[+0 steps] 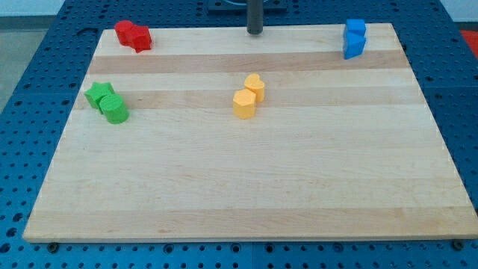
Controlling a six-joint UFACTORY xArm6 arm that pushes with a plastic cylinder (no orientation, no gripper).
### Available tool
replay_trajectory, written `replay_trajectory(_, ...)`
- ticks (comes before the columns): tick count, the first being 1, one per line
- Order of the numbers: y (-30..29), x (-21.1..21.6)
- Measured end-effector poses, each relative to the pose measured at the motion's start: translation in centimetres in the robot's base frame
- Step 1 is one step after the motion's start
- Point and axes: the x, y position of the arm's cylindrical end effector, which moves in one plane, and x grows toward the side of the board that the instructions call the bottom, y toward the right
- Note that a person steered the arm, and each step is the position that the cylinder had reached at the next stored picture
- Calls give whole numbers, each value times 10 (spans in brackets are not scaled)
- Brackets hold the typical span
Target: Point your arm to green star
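Note:
The green star [97,93] lies near the board's left edge, touching a green cylinder [114,109] just below and to its right. My tip [255,32] is at the board's top edge, near the middle, far to the upper right of the green star. It touches no block.
Two red blocks [133,35] sit together at the top left. Two blue blocks [355,38] sit together at the top right. A yellow heart [255,87] and a yellow hexagon [243,104] touch near the middle. The wooden board [246,187] lies on a blue perforated table.

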Motion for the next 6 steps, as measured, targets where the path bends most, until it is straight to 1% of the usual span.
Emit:
replay_trajectory(2, 0, 2)
replay_trajectory(4, 0, 15)
replay_trajectory(6, -14, 26)
